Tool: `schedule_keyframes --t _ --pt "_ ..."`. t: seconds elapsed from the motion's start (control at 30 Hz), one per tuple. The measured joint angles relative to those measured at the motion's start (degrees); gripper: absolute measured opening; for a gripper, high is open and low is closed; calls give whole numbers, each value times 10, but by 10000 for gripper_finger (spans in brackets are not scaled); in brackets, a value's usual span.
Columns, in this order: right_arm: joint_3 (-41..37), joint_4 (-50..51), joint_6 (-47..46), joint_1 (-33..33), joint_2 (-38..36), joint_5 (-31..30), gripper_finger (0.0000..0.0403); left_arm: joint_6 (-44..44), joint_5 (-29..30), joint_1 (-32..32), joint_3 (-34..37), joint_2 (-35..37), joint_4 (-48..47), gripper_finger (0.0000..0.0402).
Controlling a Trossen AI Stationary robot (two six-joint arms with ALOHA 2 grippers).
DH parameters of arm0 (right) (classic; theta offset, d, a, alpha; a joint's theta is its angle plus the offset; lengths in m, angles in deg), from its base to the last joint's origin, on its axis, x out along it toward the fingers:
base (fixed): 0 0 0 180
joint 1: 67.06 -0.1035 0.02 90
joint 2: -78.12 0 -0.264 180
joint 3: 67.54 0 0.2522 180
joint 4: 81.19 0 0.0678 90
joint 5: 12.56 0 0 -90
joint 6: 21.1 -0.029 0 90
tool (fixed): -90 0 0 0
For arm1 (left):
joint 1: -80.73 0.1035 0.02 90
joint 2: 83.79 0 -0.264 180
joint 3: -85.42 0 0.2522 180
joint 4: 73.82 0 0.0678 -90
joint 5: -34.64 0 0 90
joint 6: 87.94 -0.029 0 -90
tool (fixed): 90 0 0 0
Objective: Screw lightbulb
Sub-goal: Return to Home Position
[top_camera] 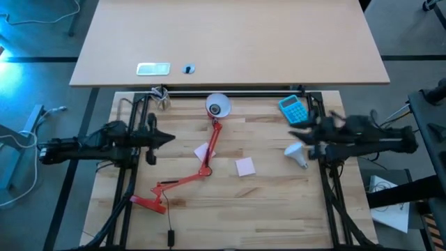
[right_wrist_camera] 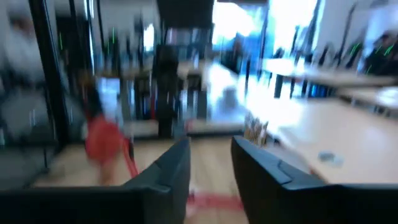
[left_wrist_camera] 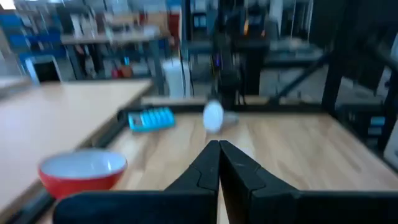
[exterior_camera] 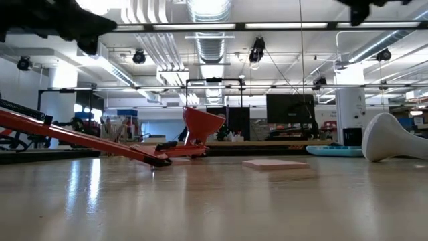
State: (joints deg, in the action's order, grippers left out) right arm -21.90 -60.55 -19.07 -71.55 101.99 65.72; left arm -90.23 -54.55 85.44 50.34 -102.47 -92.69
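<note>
The lightbulb (top_camera: 296, 155) lies free just beside the parted right pincer (top_camera: 300, 130)

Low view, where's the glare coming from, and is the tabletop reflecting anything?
Low view: the glare comes from the ceiling strip lights along the top, and the glossy table mirrors them as pale vertical streaks. High view: the table is evenly lit, with no hot spots, and the lightbulb shows no glare.
</note>
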Motion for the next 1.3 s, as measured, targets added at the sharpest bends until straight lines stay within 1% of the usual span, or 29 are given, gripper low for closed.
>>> schedule_keyframes --t 0.1,0.17,0.2,0.23,0.27,0.3,0.33,0.4,0.47,0.5,0.53,0.6,0.63,0.7,0.73,0.83,0.87,1.0,1.17,1.2,1.3 --pt "-56 -22 -6 0 -140 -4 83 7 1 1 15 70 1 0" --pt "-94 -19 -10 0 -231 -1 66 29 2 1 29 117 11 0" --pt "-109 -26 -14 0 -240 1 57 42 2 1 40 141 11 0" --pt "-115 -41 -16 0 -238 0 49 54 2 1 53 162 15 0" --pt "-120 -21 -16 0 -236 7 42 66 1 1 67 182 23 0" --pt "-125 -15 -15 0 -225 26 36 81 1 1 83 187 37 0" --pt "-131 -38 -10 0 -203 44 30 96 2 0 95 187 58 0" --pt "-148 -98 -20 0 -159 58 19 117 0 0 121 181 76 0" --pt "-177 -111 -42 0 -149 84 11 136 -1 0 144 163 130 0" --pt "-185 -140 -48 0 -144 108 8 147 0 -1 160 154 157 0" --pt "-195 -164 -54 0 -143 127 4 153 0 0 180 154 167 0" --pt "-215 -167 -69 0 -157 139 1 160 -1 -1 207 156 188 0" --pt "-222 -170 -76 0 -164 140 1 165 2 -1 205 156 191 0" --pt "-247 -166 -79 0 -176 137 2 177 15 -1 207 161 165 0" --pt "-259 -165 -78 0 -185 138 2 178 13 -2 207 162 149 0" --pt "-306 -173 -62 0 -209 137 1 185 1 -9 207 165 145 0" --pt "-314 -161 -68 1 -219 132 1 186 -1 -14 207 168 134 0" --pt "-314 -107 -82 2 -224 118 1 189 -2 -29 207 167 119 0" --pt "-313 -94 -46 2 -226 112 2 188 -1 -32 207 160 91 0" --pt "-313 -77 -39 2 -226 101 2 188 -1 -32 207 160 75 0" --pt "-311 -79 4 3 -210 58 2 188 1 -32 206 144 68 0"
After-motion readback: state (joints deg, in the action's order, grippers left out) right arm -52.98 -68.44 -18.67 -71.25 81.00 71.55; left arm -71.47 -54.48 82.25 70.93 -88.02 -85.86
